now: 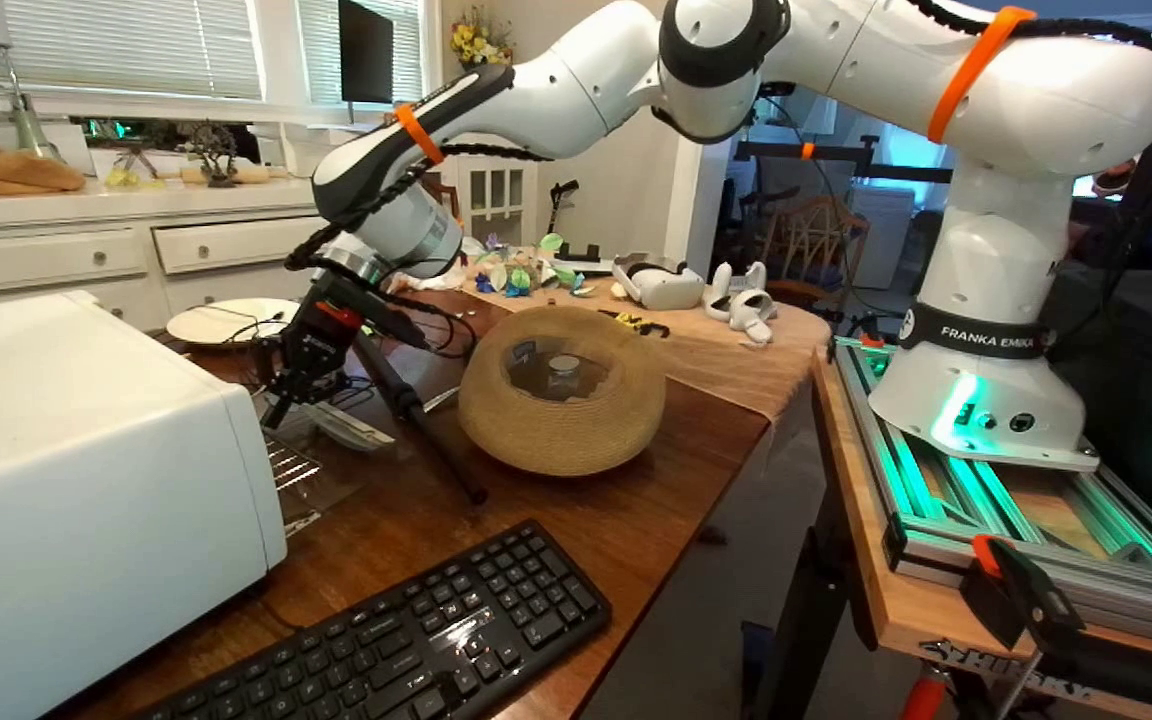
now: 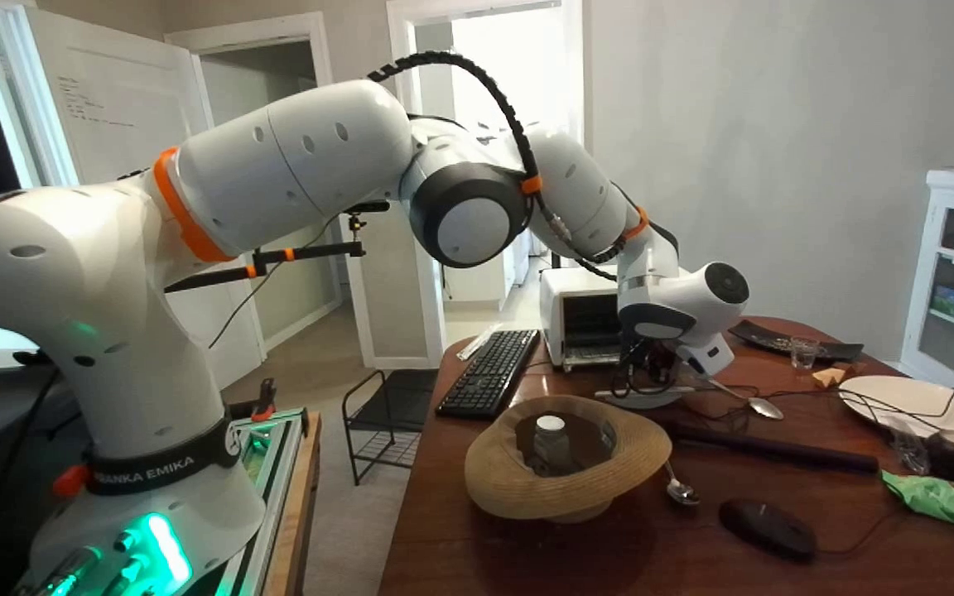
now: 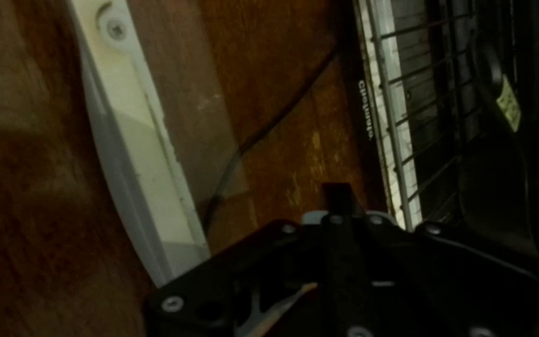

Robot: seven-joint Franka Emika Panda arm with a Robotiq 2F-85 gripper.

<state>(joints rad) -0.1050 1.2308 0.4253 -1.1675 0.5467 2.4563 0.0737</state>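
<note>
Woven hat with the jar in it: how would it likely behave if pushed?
The hat would probably be light and flex, since it looks like woven straw. Upturned and sitting at a tilt, it may rock or tip. The lidded jar inside likely adds most of the weight and could topple.

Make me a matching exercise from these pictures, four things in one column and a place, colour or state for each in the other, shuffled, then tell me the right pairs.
Things:
1. straw hat
2. toaster oven
3. computer mouse
4. gripper

Places, colours or states:
A. white housing
B. shut, beside the wire rack
C. upturned, with a lidded jar inside
D. on the table, near a green packet

Right pairs: 1-C, 2-A, 3-D, 4-B.
</note>
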